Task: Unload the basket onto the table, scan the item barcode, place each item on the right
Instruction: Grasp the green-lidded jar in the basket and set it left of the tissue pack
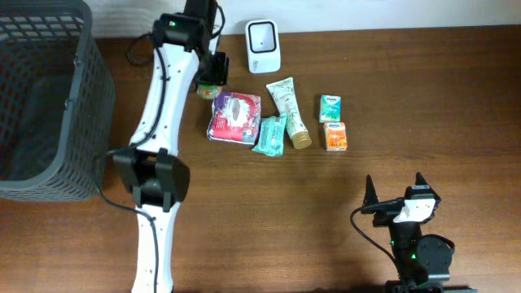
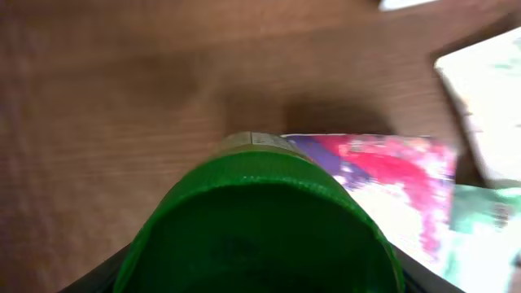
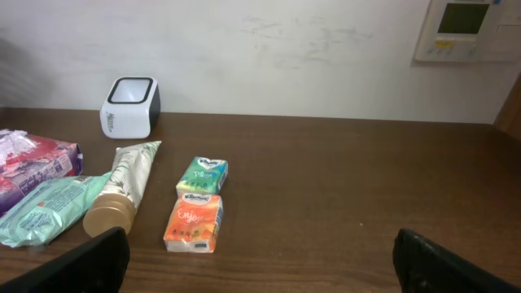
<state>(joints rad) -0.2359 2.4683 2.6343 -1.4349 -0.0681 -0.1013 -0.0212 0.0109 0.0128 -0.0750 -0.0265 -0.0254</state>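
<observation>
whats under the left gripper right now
The left gripper holds a green-capped container, near the pink pack. The cap and the gripper cover most of the container's body, so no barcode shows.

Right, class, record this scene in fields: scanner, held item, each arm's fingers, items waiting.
Scanner: white scanner, far edge of table
Held item: green-lidded jar, near the scanner
Left fingers: closed on the jar
Right fingers: open, empty
Waiting: red pack, teal pack, tube, green box, orange box
Basket: by the left arm
</observation>
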